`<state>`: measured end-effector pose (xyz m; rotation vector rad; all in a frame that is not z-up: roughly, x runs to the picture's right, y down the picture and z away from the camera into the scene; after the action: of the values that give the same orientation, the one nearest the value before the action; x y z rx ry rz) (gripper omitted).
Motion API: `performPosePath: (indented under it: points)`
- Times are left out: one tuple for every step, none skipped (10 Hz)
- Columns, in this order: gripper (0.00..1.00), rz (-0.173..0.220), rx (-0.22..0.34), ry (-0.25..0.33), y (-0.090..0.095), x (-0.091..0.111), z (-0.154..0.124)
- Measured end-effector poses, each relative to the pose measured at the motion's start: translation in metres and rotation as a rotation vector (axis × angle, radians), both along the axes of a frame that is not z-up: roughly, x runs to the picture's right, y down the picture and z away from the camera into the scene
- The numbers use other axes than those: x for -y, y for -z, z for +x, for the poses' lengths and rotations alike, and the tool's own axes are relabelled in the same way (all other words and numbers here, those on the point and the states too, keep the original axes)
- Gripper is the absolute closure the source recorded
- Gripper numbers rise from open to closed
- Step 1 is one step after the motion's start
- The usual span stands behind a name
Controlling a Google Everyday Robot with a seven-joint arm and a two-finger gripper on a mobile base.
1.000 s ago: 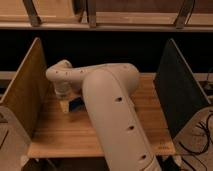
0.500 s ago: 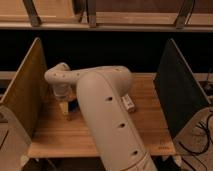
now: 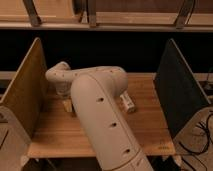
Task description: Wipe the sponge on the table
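Observation:
The light wooden table (image 3: 150,122) lies between two upright side panels. My white arm (image 3: 100,115) reaches from the bottom of the view across the middle of the table and bends to the left. The gripper (image 3: 62,93) hangs down from the wrist at the left, just above the tabletop. The sponge is hidden from view.
A whitish bottle (image 3: 128,103) lies on its side right of the arm, near the table's middle. A tan panel (image 3: 22,95) stands along the left edge and a dark panel (image 3: 177,90) along the right. Cables (image 3: 200,140) hang off the right side.
The arm has shifted left, uncovering the whitish bottle on its right side. The wrist end has sunk a little toward the tabletop.

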<state>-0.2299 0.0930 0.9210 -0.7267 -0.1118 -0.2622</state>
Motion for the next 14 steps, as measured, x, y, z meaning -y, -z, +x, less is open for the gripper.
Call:
performPosePath:
  points:
    - [0.2,-0.009,-0.014,-0.011,-0.003,-0.004,0.004]
    - [0.2,-0.024,-0.026,-0.028,-0.009,-0.011,0.008]
    - [0.2,-0.034,-0.031,-0.036,-0.012,-0.016,0.01]
    - [0.2,-0.042,-0.033,-0.053,-0.017,-0.019,0.012]
    - [0.23,-0.04,-0.03,-0.064,-0.02,-0.019,0.01]
    - [0.31,-0.03,-0.025,-0.071,-0.022,-0.017,0.009]
    - [0.39,-0.017,-0.021,-0.075,-0.023,-0.014,0.007]
    - [0.51,-0.001,-0.021,-0.071,-0.02,-0.01,0.008]
    - [0.62,0.011,-0.021,-0.061,-0.016,-0.008,0.008]
    - [0.7,0.015,-0.018,-0.054,-0.012,-0.008,0.006]
    - [0.8,0.011,-0.014,-0.042,-0.008,-0.013,0.002]
    - [0.92,-0.004,-0.007,-0.023,0.0,-0.023,-0.005]
    - [0.97,-0.021,-0.004,-0.009,0.005,-0.032,-0.011]
    - [1.0,-0.054,0.004,0.009,0.014,-0.046,-0.021]
